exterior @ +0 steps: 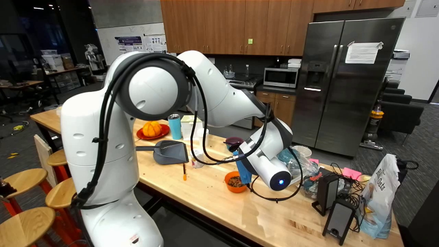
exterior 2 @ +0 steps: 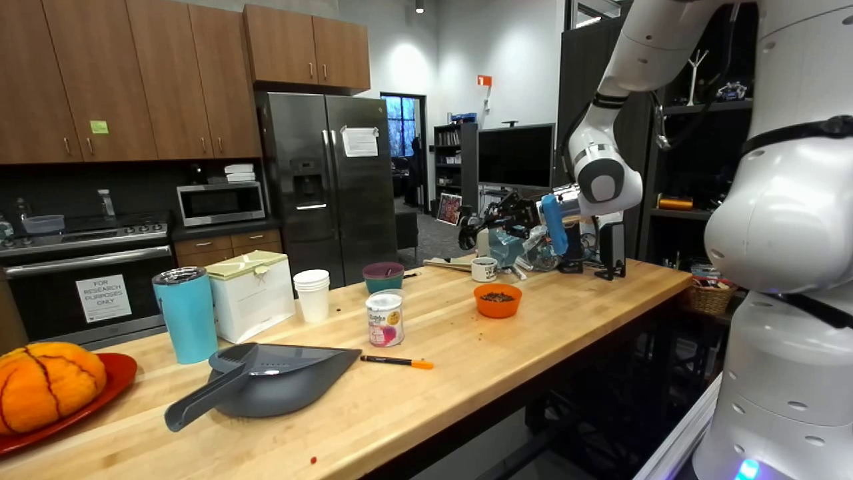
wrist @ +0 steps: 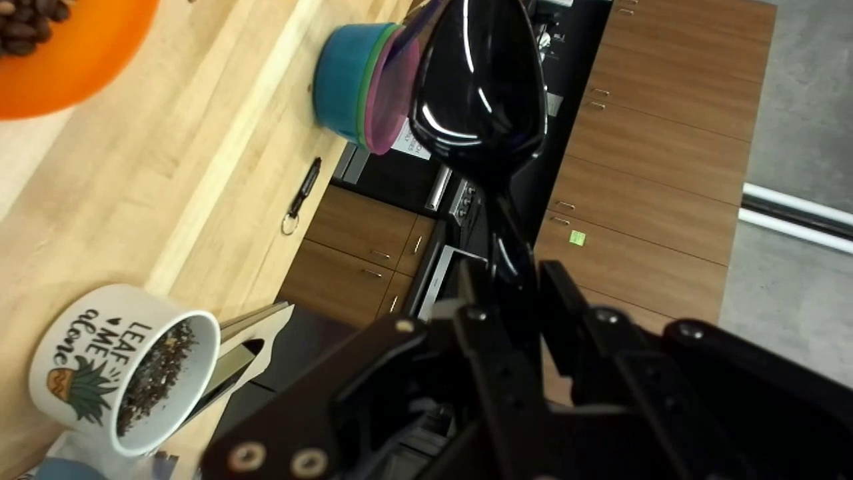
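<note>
Wooden cabinets (exterior 2: pixel 140 87) and a stainless-steel refrigerator (exterior 2: pixel 361 197) stood behind the butcher-block desk (exterior 2: pixel 393 407), whose front edge slanted from the lower centre to the right of the frame in an exterior view. The pincer (wrist: pixel 514 287) was pinching the handle of a black spoon (wrist: pixel 476 80); the spoon's bowl filled the upper centre of the wrist view, raised apart from the wood below. An orange bowl (wrist: pixel 106 67) with brown beans (wrist: pixel 30 30) sat at the upper left, and in both exterior views a broad strip of wood separated it from the front edge. Nested plastic bowls (wrist: pixel 340 90) in teal, green and pink showed near the far edge, while a white planter (wrist: pixel 100 333) lettered "LEAF ME alone" occupied the lower left, with wood running between all three. Plastic bags (exterior 2: pixel 541 257) crowded the planter's right side in an exterior view.
</note>
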You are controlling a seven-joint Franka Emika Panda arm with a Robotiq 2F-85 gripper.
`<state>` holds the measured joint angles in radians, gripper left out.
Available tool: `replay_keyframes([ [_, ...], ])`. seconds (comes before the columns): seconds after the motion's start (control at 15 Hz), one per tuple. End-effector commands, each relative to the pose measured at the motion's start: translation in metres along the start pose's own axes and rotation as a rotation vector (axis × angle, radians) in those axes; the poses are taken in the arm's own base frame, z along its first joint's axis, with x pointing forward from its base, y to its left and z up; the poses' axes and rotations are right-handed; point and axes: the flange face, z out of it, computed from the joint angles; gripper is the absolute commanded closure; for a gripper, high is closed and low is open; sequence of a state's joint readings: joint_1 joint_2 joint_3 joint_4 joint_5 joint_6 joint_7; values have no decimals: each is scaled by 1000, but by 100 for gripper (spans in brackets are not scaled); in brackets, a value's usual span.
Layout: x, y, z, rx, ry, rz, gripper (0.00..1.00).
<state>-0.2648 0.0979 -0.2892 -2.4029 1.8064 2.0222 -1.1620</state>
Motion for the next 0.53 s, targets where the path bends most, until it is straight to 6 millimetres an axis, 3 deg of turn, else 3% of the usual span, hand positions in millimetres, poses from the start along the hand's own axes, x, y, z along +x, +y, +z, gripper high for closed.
replay_keyframes([
  [0.0, 0, 2, -3, -41, -14, 94, 94],
  [0.47, -2, 21, 8, -308, -142, 405, 94],
])
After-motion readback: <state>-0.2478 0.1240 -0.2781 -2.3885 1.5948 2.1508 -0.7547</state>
